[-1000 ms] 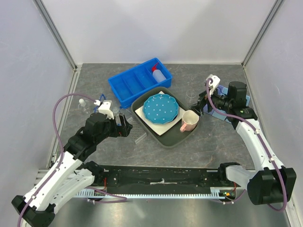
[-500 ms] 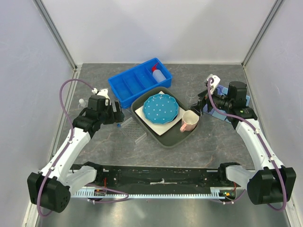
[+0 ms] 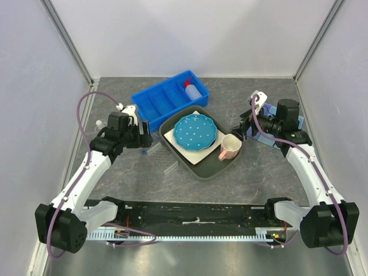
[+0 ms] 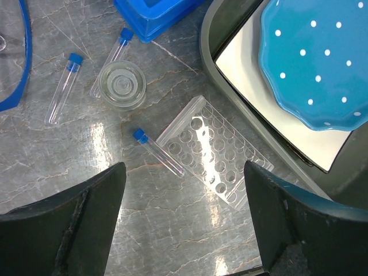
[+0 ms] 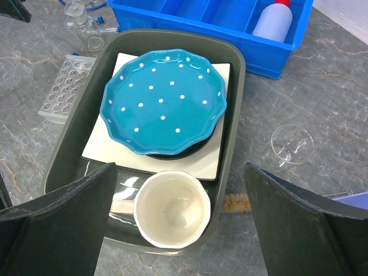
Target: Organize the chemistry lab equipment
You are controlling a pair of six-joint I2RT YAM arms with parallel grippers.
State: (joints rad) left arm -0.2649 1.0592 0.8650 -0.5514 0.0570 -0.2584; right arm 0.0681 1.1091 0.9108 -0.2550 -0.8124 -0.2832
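Note:
My left gripper (image 4: 184,179) hangs open above the table, just near of a clear rack (image 4: 215,152) and a blue-capped vial (image 4: 158,153) lying beside it. Two more vials (image 4: 63,86) lie further back on the left side of a clear beaker (image 4: 122,85). A blue goggle strap (image 4: 20,75) shows at the left edge. My right gripper (image 5: 181,172) is open over the pink mug (image 5: 171,210). A second clear beaker (image 5: 290,146) and a small brush (image 5: 236,203) lie right of the tray. The white squeeze bottle (image 3: 192,89) lies in the blue bin (image 3: 164,100).
A grey tray (image 3: 201,168) in the middle holds a white square plate, the blue dotted plate (image 3: 195,131) and the mug (image 3: 230,146). The blue bin stands behind it. A pale blue item (image 3: 253,133) lies under the right arm. Walls enclose the table on three sides.
The left arm has stretched forward, carrying its gripper away from me toward the blue bin and over the rack and vials. The right arm has not moved.

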